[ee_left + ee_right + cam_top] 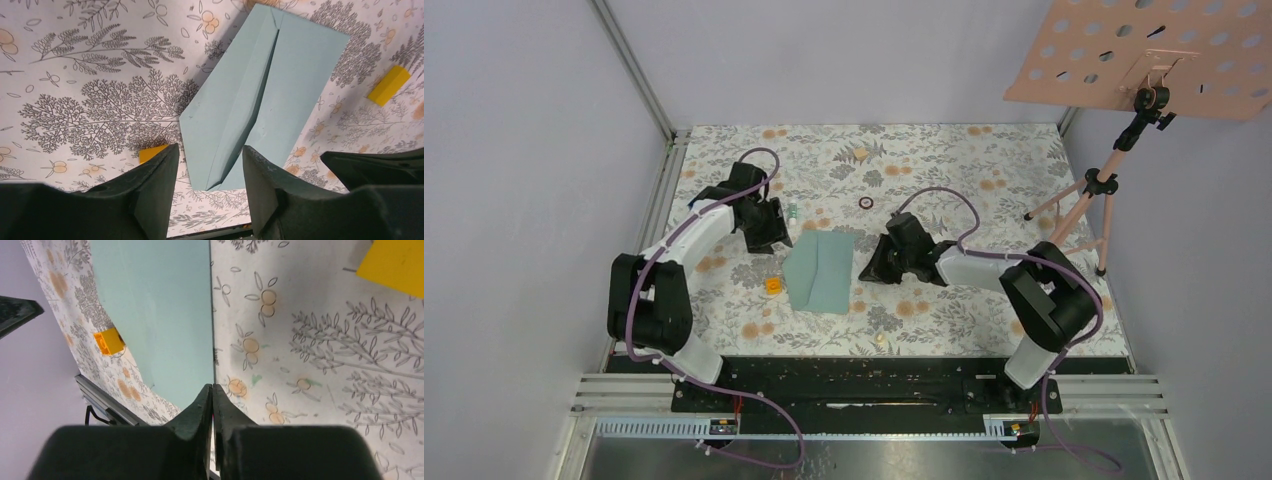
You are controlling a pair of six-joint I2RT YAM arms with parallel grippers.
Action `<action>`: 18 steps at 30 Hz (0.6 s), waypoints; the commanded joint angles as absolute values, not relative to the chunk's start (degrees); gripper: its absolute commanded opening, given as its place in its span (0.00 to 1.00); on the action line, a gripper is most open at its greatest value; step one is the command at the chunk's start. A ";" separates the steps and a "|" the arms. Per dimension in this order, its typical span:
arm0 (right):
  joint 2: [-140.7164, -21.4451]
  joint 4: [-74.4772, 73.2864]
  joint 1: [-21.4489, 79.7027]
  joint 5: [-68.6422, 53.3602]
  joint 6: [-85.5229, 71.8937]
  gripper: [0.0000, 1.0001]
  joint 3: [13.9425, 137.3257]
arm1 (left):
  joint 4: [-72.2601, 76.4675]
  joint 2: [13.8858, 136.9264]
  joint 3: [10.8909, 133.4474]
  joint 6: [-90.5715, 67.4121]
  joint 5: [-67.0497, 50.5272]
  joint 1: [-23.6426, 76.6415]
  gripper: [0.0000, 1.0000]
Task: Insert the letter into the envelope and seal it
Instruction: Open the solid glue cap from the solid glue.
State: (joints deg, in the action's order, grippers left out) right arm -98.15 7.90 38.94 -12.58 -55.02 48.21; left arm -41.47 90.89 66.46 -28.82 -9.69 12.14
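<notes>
Envelope: the flat teal grey-green paper envelope (822, 270) is lying on the floral-printed table (944, 160) between the two grippers, with a long fold running down its face (260, 100).
Envelope's inside: nothing of it is showing, so what it is holding cannot be told.
Left gripper: the left gripper (209, 150) is hanging by the envelope's far left edge with its jaws apart, gripping nothing.
Right gripper: the right gripper (212, 387) is pressing its fingers together, the tips meeting at the envelope's long edge; whether any paper is caught there is hard to make out.
Yellow blocks: a small yellow block (773, 285) is sitting just beside the envelope's left edge. Another yellow piece (400, 265) is being cut off by the top corner of the right wrist view.
Pink board: the pink perforated board on a tripod (1164, 50) is running off the frame's upper right.
</notes>
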 commanded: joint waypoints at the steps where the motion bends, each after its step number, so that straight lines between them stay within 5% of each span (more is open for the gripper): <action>1: -91.93 3.11 40.56 -8.07 -49.86 0.02 48.12 | -40.19 87.57 64.43 -27.17 -9.58 12.36 0.51; 6: -82.53 -2.79 40.52 -0.61 -45.35 0.00 41.93 | -38.85 87.84 63.86 -27.33 -11.21 10.77 0.53; 12: -67.75 -8.69 40.51 5.16 -43.70 0.03 33.64 | -39.23 96.83 76.21 -26.28 -4.85 10.72 0.71; 18: -56.03 -13.23 40.50 8.40 -45.71 0.07 28.79 | -43.40 111.54 91.13 -24.53 -3.64 10.81 0.63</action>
